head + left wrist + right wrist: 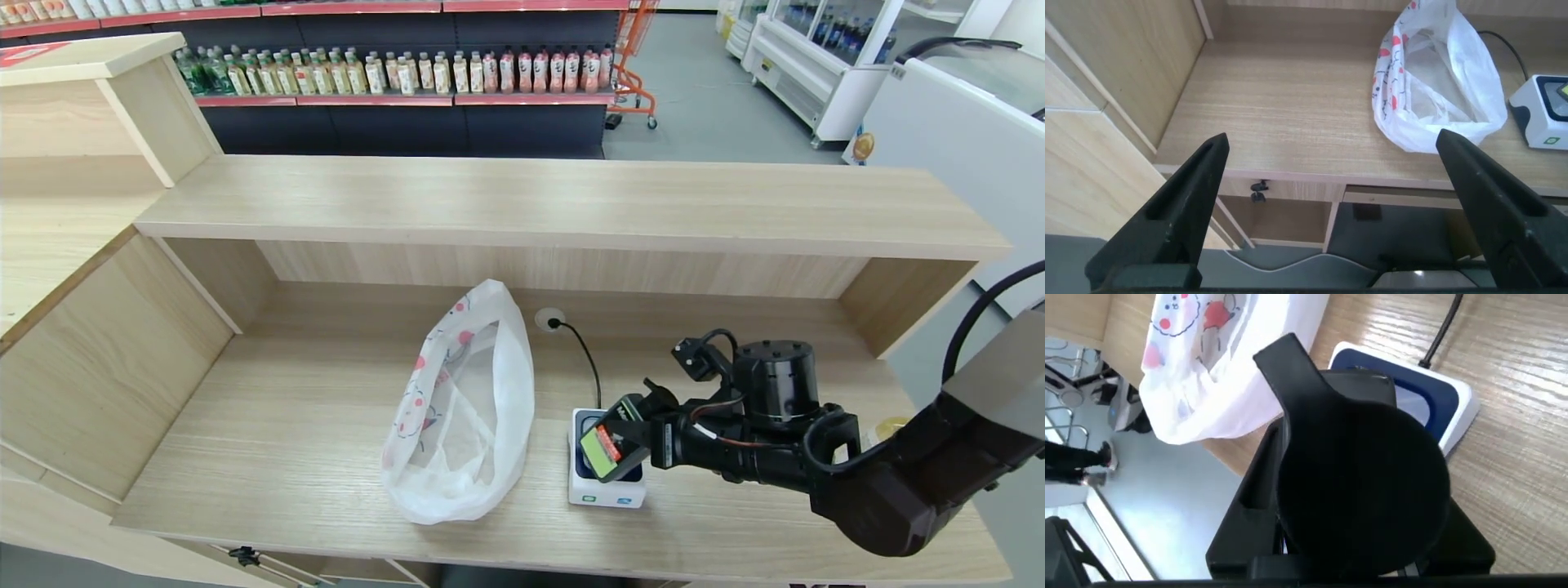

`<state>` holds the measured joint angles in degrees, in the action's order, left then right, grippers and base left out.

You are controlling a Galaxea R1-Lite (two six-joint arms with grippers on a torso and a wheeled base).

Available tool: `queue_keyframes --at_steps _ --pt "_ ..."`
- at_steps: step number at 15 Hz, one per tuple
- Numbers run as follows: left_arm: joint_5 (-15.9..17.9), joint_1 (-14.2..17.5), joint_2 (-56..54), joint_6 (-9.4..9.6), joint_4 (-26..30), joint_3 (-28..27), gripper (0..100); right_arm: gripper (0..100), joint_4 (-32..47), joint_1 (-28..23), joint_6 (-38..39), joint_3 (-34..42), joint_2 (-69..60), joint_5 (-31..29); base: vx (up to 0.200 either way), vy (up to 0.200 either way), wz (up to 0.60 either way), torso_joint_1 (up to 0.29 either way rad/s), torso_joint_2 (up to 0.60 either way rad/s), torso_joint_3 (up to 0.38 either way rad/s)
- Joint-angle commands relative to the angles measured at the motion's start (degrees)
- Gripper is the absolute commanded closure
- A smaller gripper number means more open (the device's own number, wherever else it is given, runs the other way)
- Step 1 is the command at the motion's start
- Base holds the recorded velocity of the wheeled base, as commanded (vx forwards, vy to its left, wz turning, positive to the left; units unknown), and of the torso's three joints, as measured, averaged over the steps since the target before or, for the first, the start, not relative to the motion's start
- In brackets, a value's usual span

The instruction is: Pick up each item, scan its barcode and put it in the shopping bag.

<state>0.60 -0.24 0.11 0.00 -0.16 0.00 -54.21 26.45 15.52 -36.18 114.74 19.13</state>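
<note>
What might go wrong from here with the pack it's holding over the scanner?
The right hand holds the pack tilted over the scanner; if its barcode faces away, the scan may fail. The bag lies slumped on the counter, so the pack might catch its limp rim or miss.

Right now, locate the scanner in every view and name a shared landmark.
Head view: scanner on the counter, right of the shopping bag.
Left wrist view: scanner beside the shopping bag.
Right wrist view: scanner next to the shopping bag.
Shared landmark: the shopping bag.
</note>
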Motion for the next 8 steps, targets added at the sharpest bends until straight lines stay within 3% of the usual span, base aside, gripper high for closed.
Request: queue_keyframes --at_steps 1,8 --pt "0.02 -0.02 -0.02 0.00 -0.02 0.00 0 100 -0.98 0.00 -0.05 0.59 1.01 0.03 0.000 0.000 0.00 0.000 0.00 0.000" --pt "-0.07 -0.02 -0.02 0.00 -0.02 0.00 0 100 -2.65 0.00 -0.05 0.85 2.33 0.03 0.000 0.000 0.00 0.000 0.00 0.000"
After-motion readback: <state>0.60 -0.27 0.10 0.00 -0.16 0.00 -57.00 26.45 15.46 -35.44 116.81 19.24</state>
